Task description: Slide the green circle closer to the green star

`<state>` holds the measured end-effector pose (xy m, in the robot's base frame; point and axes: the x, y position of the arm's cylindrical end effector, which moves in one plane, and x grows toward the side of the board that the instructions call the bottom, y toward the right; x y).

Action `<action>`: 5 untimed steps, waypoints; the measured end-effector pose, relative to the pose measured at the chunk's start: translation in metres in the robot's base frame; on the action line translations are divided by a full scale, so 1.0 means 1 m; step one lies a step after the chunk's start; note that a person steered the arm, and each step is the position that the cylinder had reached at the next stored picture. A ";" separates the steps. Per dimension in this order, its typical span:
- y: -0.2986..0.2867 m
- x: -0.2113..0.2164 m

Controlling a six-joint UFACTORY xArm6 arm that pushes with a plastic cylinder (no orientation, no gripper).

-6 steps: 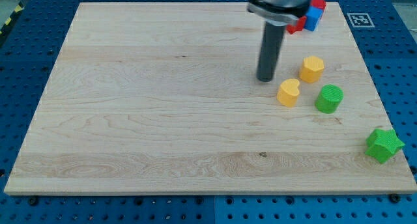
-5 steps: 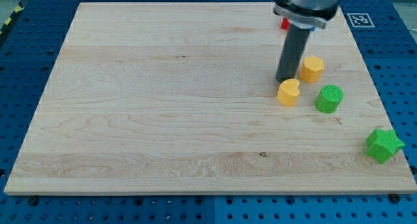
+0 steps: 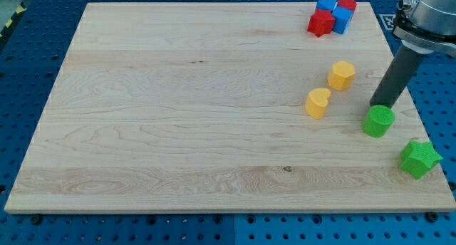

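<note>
your arm has no claw to spread or pinch, just a rod; my tip [image 3: 378,105] sits touching the top edge of the green circle [image 3: 378,122], on its far side from the green star [image 3: 420,158], which lies below-right of the tip, near but apart. circle looks light, stiff, likely to slide easily and may slip sideways, so push through its centre toward the star. yellow blocks [image 3: 318,102] lie left of the tip.
</note>
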<state>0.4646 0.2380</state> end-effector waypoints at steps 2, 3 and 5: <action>-0.016 0.000; -0.018 0.004; -0.020 0.022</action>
